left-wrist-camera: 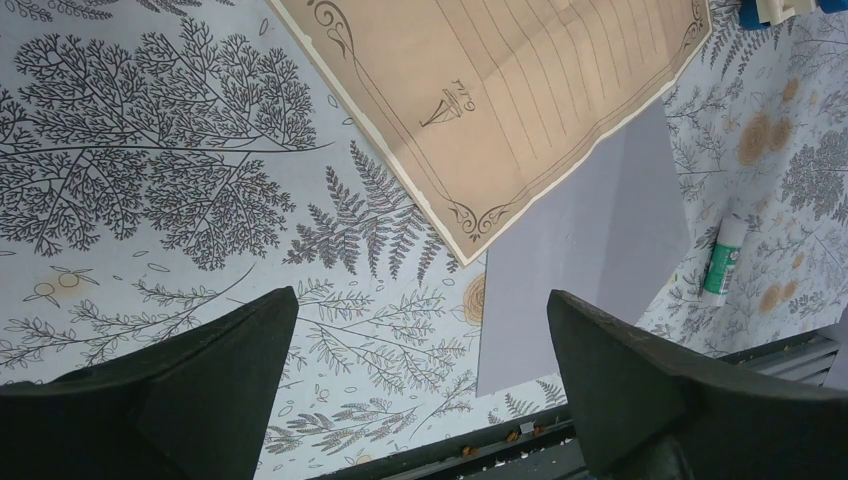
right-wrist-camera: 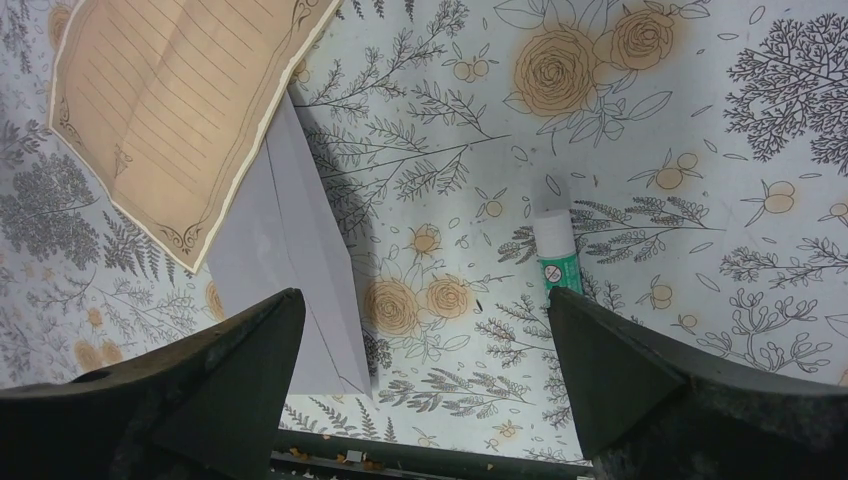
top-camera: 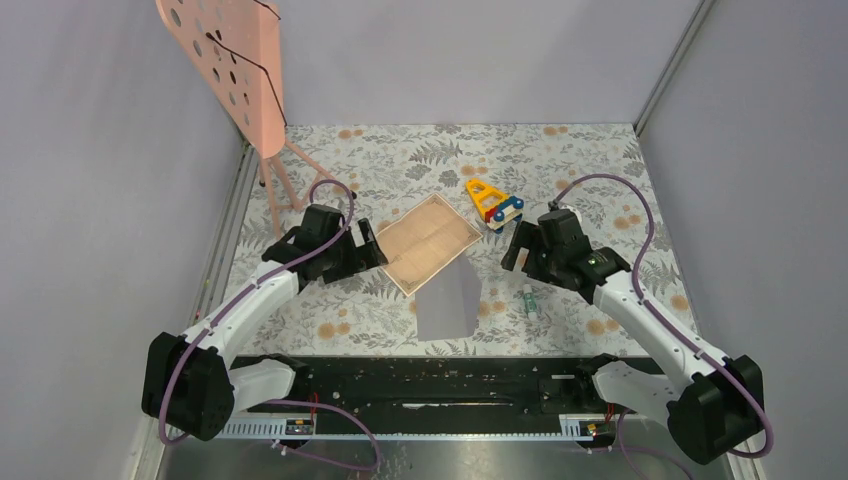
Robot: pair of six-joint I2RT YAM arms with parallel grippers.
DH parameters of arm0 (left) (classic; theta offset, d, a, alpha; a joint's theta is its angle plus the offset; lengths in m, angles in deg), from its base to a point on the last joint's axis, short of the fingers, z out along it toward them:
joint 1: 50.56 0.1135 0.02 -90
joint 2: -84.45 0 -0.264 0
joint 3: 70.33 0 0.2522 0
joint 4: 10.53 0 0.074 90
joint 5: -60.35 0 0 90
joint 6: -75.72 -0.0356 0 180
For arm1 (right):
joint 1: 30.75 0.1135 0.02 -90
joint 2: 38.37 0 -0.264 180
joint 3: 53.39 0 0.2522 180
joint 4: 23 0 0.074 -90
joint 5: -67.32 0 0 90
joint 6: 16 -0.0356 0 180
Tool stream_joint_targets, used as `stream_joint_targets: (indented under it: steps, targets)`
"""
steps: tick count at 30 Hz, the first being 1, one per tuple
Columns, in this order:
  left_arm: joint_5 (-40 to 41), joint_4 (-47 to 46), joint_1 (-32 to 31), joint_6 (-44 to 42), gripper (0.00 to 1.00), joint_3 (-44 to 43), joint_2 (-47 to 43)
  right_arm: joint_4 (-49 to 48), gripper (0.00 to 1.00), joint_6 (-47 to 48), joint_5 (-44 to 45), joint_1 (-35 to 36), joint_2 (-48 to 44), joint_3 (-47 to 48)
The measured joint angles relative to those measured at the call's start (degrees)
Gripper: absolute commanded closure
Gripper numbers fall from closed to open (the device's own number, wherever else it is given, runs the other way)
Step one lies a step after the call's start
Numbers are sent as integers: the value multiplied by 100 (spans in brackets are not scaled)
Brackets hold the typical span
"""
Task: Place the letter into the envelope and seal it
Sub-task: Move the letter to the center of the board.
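The letter (top-camera: 430,243), a tan creased sheet with ruled lines, lies flat in the middle of the floral table. Its near corner overlaps the grey-lilac envelope (top-camera: 450,300), which lies just in front of it. My left gripper (top-camera: 372,248) hovers open at the letter's left edge, holding nothing. My right gripper (top-camera: 518,250) hovers open to the right of both papers, also holding nothing. The left wrist view shows the letter (left-wrist-camera: 520,90) over the envelope (left-wrist-camera: 590,260), ahead of the open left gripper (left-wrist-camera: 420,300). The right wrist view shows letter (right-wrist-camera: 170,110), envelope (right-wrist-camera: 285,250) and open right gripper (right-wrist-camera: 425,295).
A green-and-white glue stick (top-camera: 528,300) lies right of the envelope, also seen as the glue stick (right-wrist-camera: 553,255) and the glue stick (left-wrist-camera: 722,260). A yellow-and-blue toy (top-camera: 493,203) sits to the right of the letter. A pink perforated stand (top-camera: 235,70) rises at the back left. Grey walls enclose the table.
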Motion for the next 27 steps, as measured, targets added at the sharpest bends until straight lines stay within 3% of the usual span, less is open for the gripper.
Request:
stream_joint_targets:
  steps: [19,27]
  targets:
    - [98,-4,-286,20,1,0,4,-291,4,-247,-201,0,79,-260]
    - [385,-317,-1576,315,1,105,7,-772,15,-411,-649,190,514,-308]
